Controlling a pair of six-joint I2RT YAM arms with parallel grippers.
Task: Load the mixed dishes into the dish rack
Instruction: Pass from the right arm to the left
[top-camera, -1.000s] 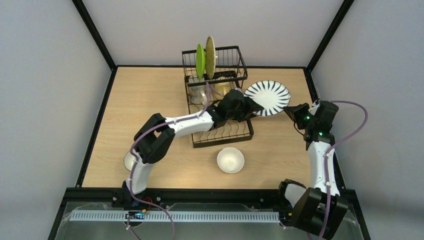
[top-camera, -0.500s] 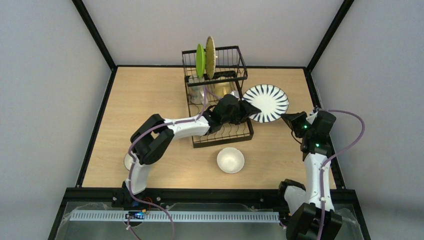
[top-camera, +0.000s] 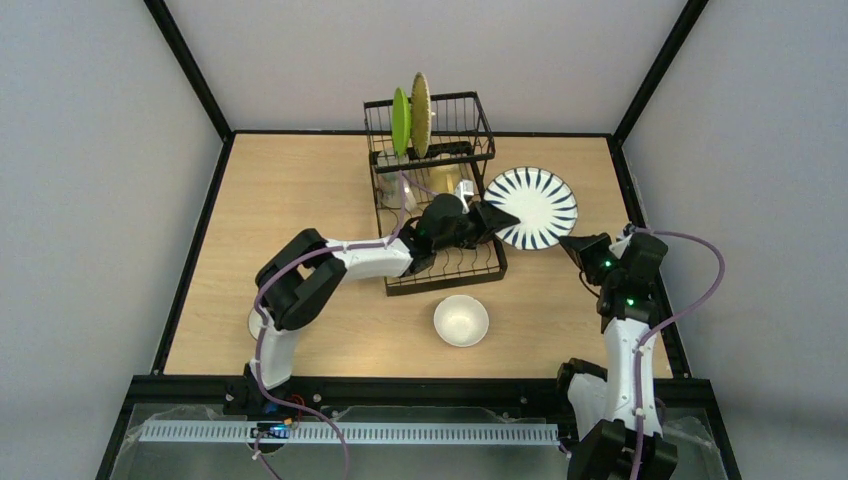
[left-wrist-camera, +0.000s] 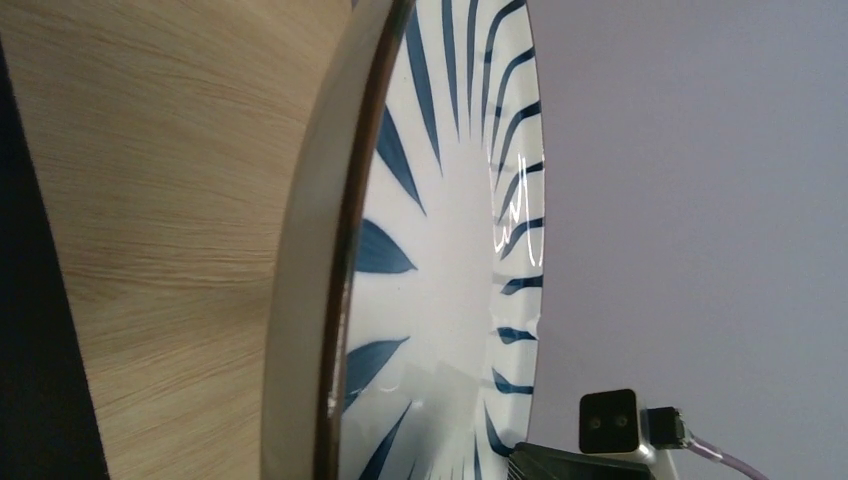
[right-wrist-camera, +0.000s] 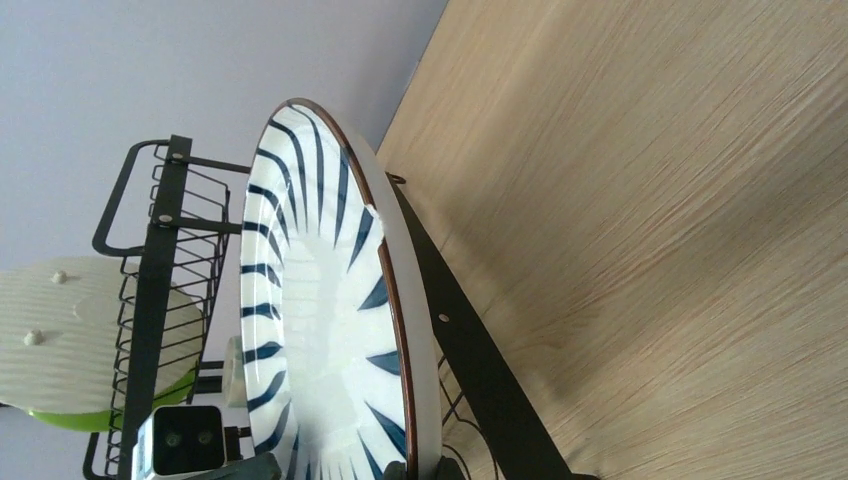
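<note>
gripping the blue-striped white plate (top-camera: 532, 205) by its near-right rim with jaws clamped, the right gripper (top-camera: 574, 245) holds it tilted just right of the dish rack (top-camera: 478, 128); the left gripper (top-camera: 490, 218) sits at its left rim, jaw state unclear.

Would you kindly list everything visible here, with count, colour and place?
dish rack: 1, black wire, table centre
green plate: 1, green, upright in raised basket
woven plate: 1, tan, upright beside it
striped plate: 1, white-blue, tilted, right of rack
mug: 1, pale yellow, lower tray
tumbler: 1, clear, left of mug
bowl: 1, white, before rack
second bowl: 1, white, near-left, partly hidden
left pincer: 1, black, at striped plate's left rim
right pincer: 1, black, shut on its right rim
</note>
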